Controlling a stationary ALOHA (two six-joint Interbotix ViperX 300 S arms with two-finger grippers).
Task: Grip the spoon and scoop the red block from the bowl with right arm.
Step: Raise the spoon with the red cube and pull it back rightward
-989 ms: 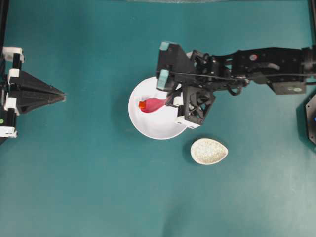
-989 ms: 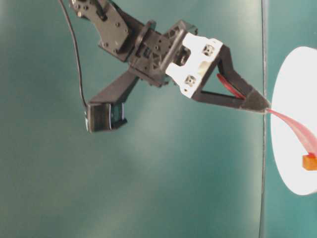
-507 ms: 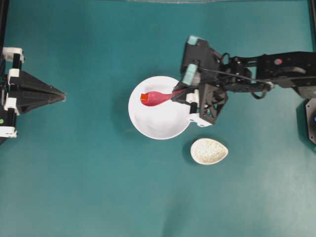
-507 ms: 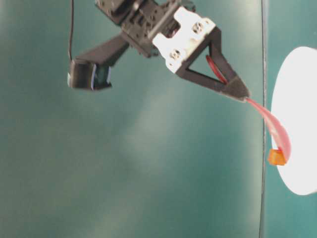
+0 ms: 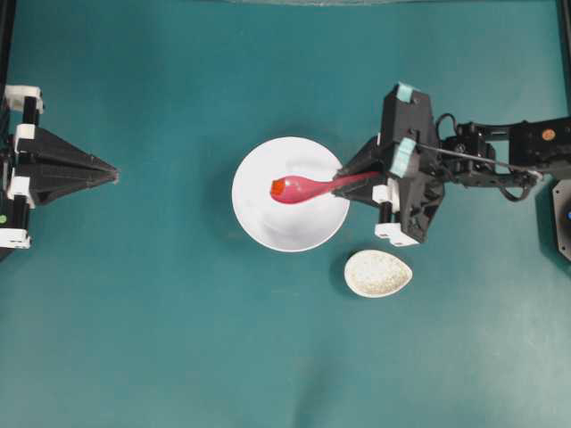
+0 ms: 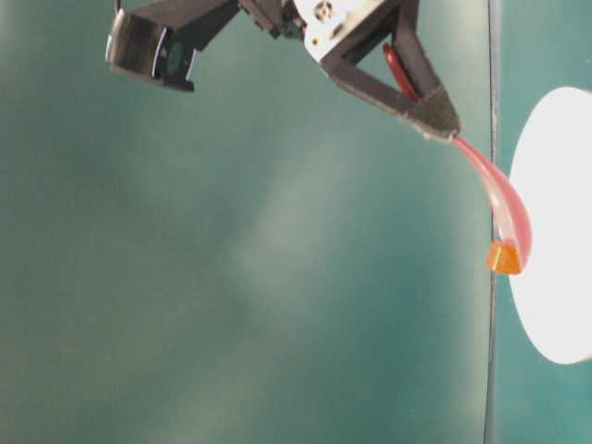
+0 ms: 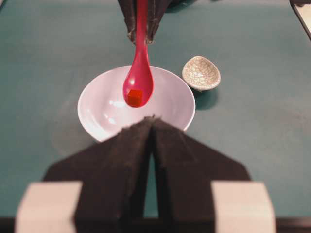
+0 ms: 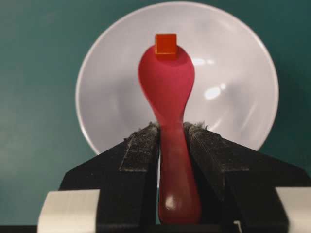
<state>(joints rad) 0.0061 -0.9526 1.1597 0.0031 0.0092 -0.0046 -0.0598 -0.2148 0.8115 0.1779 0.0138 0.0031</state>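
We've got the right gripper (image 8: 171, 133) clamped on the spoon (image 5: 308, 188), red block (image 5: 277, 188) riding its tip above the bowl (image 5: 254, 223); left gripper (image 7: 151, 121) pinched closed.

In the overhead view the bowl (image 5: 290, 218) sits mid-table, the egg-shaped dish (image 5: 378, 273) just beside it to the lower right; the spoon (image 5: 308, 188) reaches in from the right above the bowl, the red block (image 5: 277, 188) at its left tip
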